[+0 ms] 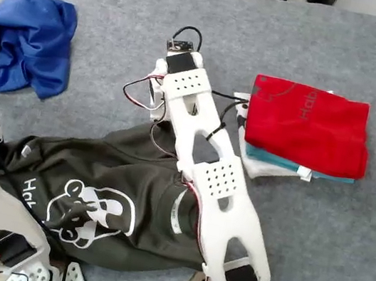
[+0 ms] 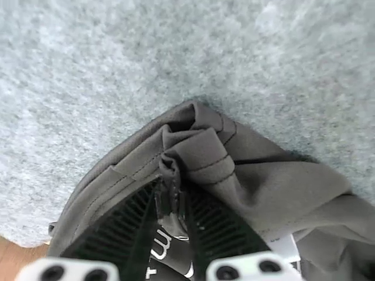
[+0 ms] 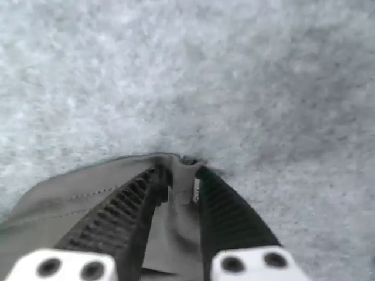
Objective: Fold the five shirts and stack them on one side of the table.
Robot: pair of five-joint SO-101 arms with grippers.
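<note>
Left tool [image 2: 169,180]: clenched on a bunched fold of the dark olive cotton shirt [image 1: 133,167] with a white cartoon print.
Right tool [image 3: 180,177]: pinched shut on that shirt's hem edge, low over the grey felt bench [image 1: 123,7].
Olive shirt: lay rumpled at near-middle of the bench.
Crumpled blue shirt [image 1: 23,41]: far left, unfolded.
Stack, right side: folded red shirt [image 1: 306,124] sat on top of a folded teal shirt [image 1: 291,163] and a folded white shirt [image 1: 259,168].
</note>
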